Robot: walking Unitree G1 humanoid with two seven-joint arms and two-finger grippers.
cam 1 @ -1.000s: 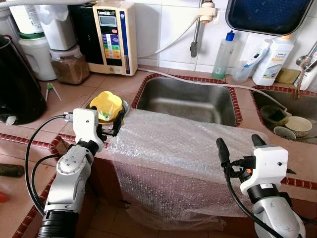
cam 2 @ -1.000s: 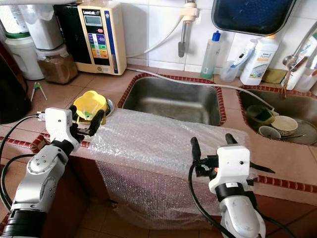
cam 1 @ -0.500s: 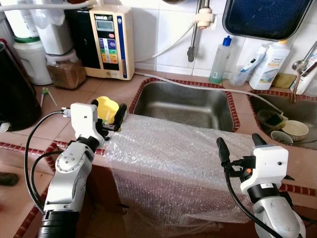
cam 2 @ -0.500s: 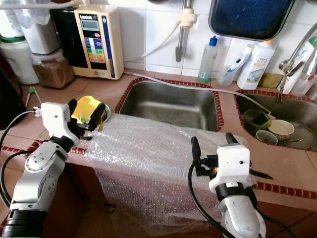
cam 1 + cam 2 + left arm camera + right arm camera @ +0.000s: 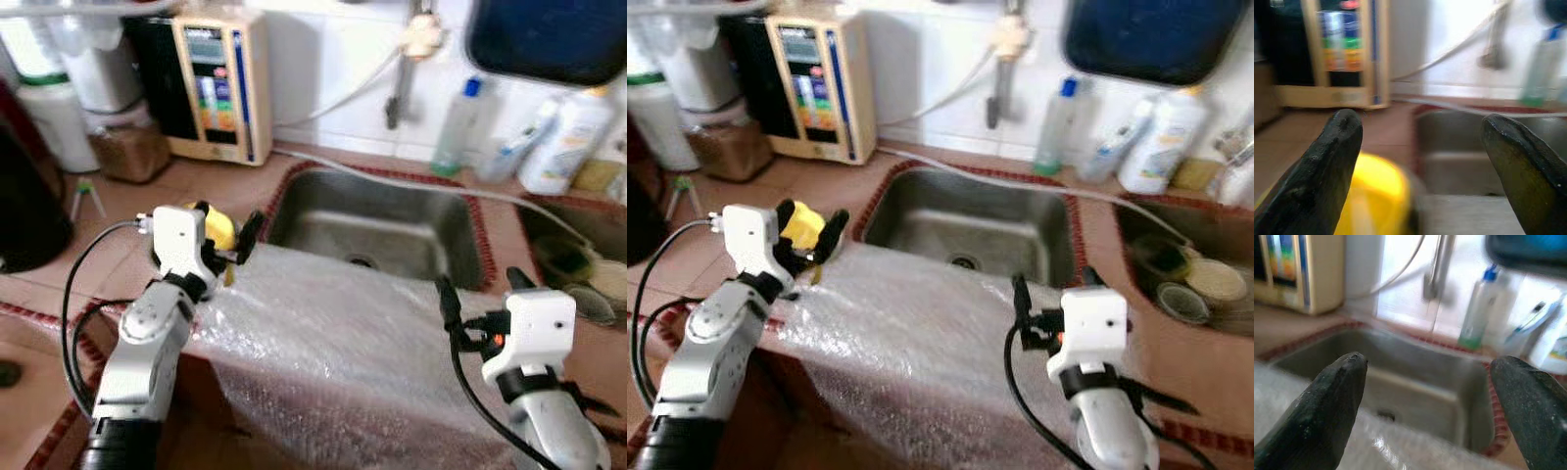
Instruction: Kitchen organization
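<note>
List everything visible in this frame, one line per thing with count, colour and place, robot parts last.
Bubble wrap: one, clear, draped over the counter's front edge before the sink.
Yellow object: one, yellow, on the counter left of the sink, beside the left gripper; blurred.
Sink: one, steel, middle of the counter.
Second sink: one, at right, holding bowls.
Water unit: one, cream, against the wall at left.
Bottles: several, clear and white, along the wall behind the sinks.
Tray: one, dark blue, on the wall.
Jars: a few, back left.
Left gripper: open, at the yellow object.
Right gripper: open, above the bubble wrap.
</note>
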